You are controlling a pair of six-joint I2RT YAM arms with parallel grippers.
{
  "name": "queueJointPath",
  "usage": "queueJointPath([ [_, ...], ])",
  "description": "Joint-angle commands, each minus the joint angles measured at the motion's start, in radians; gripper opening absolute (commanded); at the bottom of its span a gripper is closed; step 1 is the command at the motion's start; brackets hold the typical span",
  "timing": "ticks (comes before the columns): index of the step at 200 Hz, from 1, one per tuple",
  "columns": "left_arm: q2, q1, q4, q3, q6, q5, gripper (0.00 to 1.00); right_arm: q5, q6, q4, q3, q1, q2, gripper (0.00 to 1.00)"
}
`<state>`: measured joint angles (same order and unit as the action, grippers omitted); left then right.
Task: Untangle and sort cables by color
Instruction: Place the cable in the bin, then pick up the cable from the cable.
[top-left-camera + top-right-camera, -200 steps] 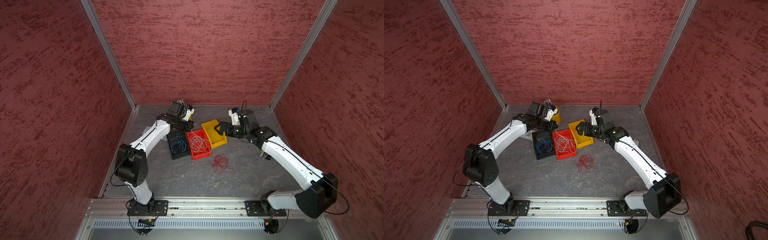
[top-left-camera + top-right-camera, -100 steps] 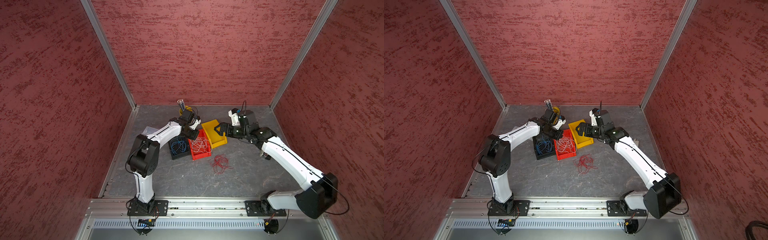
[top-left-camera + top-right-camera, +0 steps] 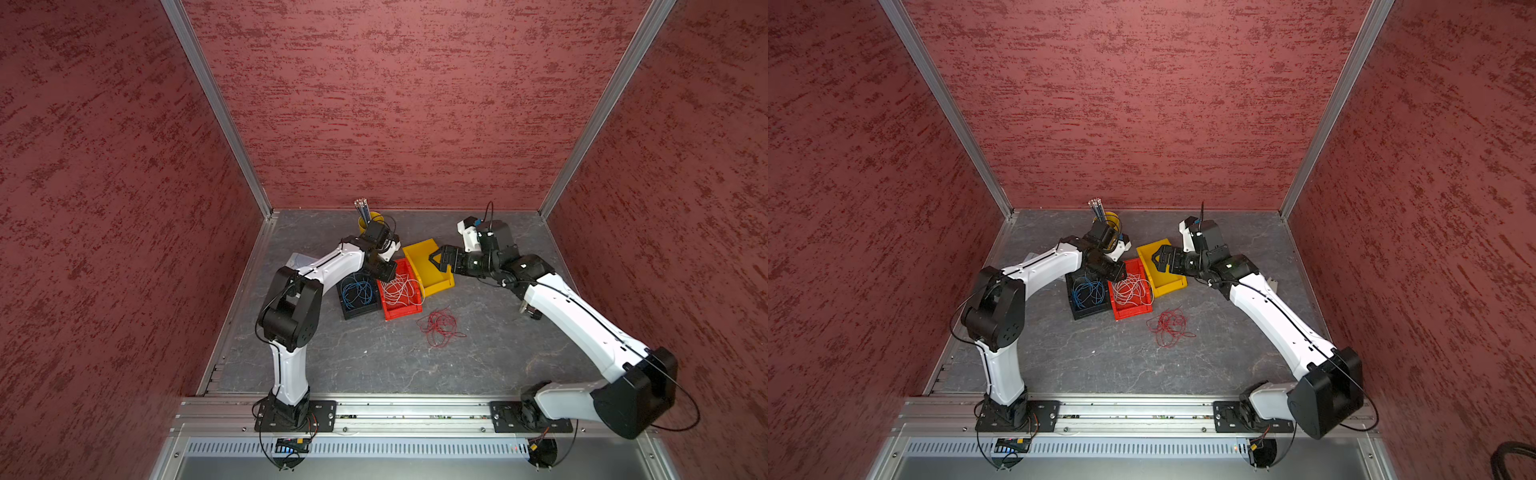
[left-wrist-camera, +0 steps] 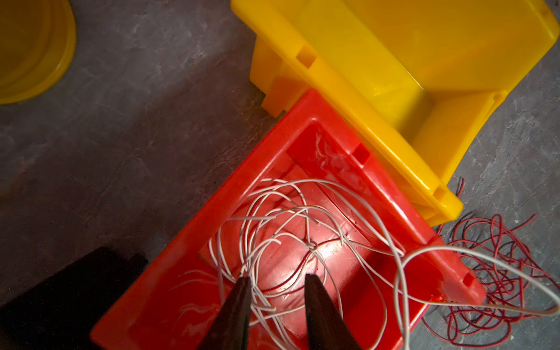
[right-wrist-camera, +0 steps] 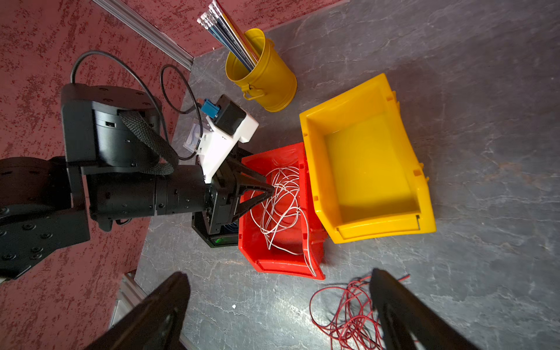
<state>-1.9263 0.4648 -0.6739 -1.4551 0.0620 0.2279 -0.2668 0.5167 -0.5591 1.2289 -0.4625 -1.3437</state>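
Left tool (image 4: 278, 277) has parted over white cables (image 4: 313, 245) in red bin (image 4: 194, 239).

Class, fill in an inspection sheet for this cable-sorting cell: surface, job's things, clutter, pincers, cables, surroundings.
Surface: grey stone-look tabletop, nothing spilled that shows.
Job's things: blue cables in the black bin; white cables in the red bin, one strand trailing over its rim; red cables loose on the tabletop; yellow bin empty.
Clutter: yellow pail holding pencils.
Pincers: left pincer open over the red bin, white strands between its jaws; right pincer open, holding nothing.
Cables: black arm leads loop at the left wrist.
Surroundings: red textured walls; aluminium rail in front.
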Motion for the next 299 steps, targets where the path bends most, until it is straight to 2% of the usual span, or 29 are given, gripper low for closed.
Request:
queueJointPath([
  [1, 0.017, -0.008, 0.0, -0.031, -0.004, 0.016, 0.39, 0.003, 0.005, -0.004, -0.025, 0.007, 0.029, 0.98],
  [45, 0.069, -0.01, 0.002, -0.049, -0.019, 0.043, 0.51, 0.0, 0.004, -0.017, -0.013, 0.007, 0.035, 0.98],
  [79, 0.127, -0.019, 0.0, -0.06, -0.037, 0.104, 0.58, 0.002, 0.01, -0.036, -0.006, 0.007, 0.035, 0.98],
  [97, 0.176, -0.033, 0.014, -0.041, -0.056, 0.2, 0.63, 0.002, 0.009, -0.074, 0.014, 0.007, 0.028, 0.98],
  [121, 0.268, -0.037, 0.102, 0.031, -0.096, 0.392, 0.7, 0.007, -0.002, -0.177, 0.047, 0.007, 0.022, 0.98],
  [137, 0.331, -0.013, 0.232, 0.097, -0.151, 0.493, 0.81, 0.001, -0.011, -0.243, 0.052, 0.007, 0.039, 0.98],
  [139, 0.335, -0.01, 0.247, 0.103, -0.159, 0.507, 0.84, 0.004, -0.01, -0.248, 0.047, 0.007, 0.044, 0.98],
  [143, 0.344, -0.002, 0.276, 0.111, -0.176, 0.532, 0.98, 0.01, -0.004, -0.263, 0.038, 0.007, 0.054, 0.98],
  [146, 0.347, 0.005, 0.295, 0.116, -0.188, 0.551, 1.0, 0.017, -0.001, -0.272, 0.031, 0.007, 0.061, 0.98],
  [161, 0.361, 0.041, 0.355, 0.122, -0.22, 0.62, 1.0, 0.035, 0.017, -0.308, -0.013, 0.007, 0.104, 0.98],
  [189, 0.404, 0.105, 0.39, 0.143, -0.251, 0.623, 1.0, 0.015, 0.039, -0.338, -0.109, 0.008, 0.157, 0.98],
  [228, 0.482, 0.125, 0.522, 0.274, -0.437, 0.683, 1.0, 0.02, 0.049, -0.34, -0.218, 0.007, 0.181, 0.98],
  [260, 0.55, 0.133, 0.567, 0.369, -0.53, 0.648, 1.0, 0.019, 0.041, -0.314, -0.274, 0.007, 0.167, 0.98],
  [299, 0.61, 0.135, 0.499, 0.421, -0.523, 0.578, 1.0, -0.011, 0.016, -0.28, -0.302, 0.007, 0.097, 0.92],
])
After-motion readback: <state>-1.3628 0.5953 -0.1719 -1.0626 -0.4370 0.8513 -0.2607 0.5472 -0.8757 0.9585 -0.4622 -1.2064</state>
